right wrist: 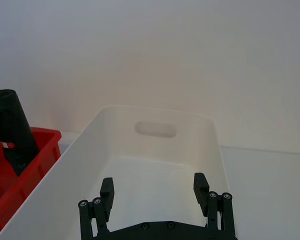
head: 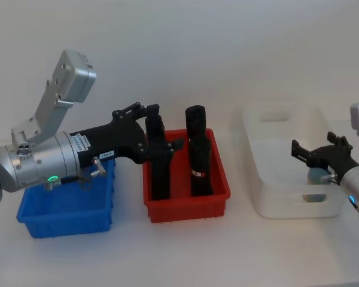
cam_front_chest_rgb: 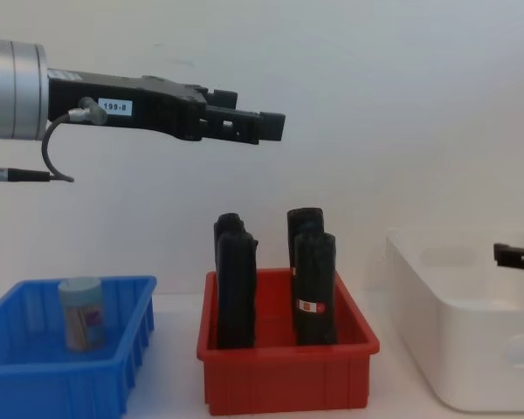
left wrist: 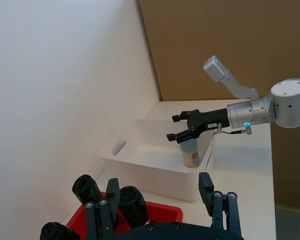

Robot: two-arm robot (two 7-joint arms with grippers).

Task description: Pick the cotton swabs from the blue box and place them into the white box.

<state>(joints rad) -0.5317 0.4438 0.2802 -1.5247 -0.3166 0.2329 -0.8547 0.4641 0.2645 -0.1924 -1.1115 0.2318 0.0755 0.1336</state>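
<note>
Pale-blue-lidded translucent cylindrical jar of cotton swabs (cam_front_chest_rgb: pixel 81 312) stands upright inside the low ribbed blue plastic box (cam_front_chest_rgb: pixel 35 375). A second identical jar (left wrist: pixel 191 152) stands inside the large glossy white plastic box (left wrist: pixel 140 165), near its 4 o'clock corner. The right gripper (left wrist: pixel 182 127) hovers just above this second jar, fingers spread and holding nothing. At 3 o'clock of the blue box sits a red plastic bin (cam_front_chest_rgb: pixel 284 380) containing tall black upright objects (cam_front_chest_rgb: pixel 236 279); the white box lies at 3 o'clock of it. The left gripper (cam_front_chest_rgb: pixel 264 124) hangs high above the red bin, fingers spread and empty.
</note>
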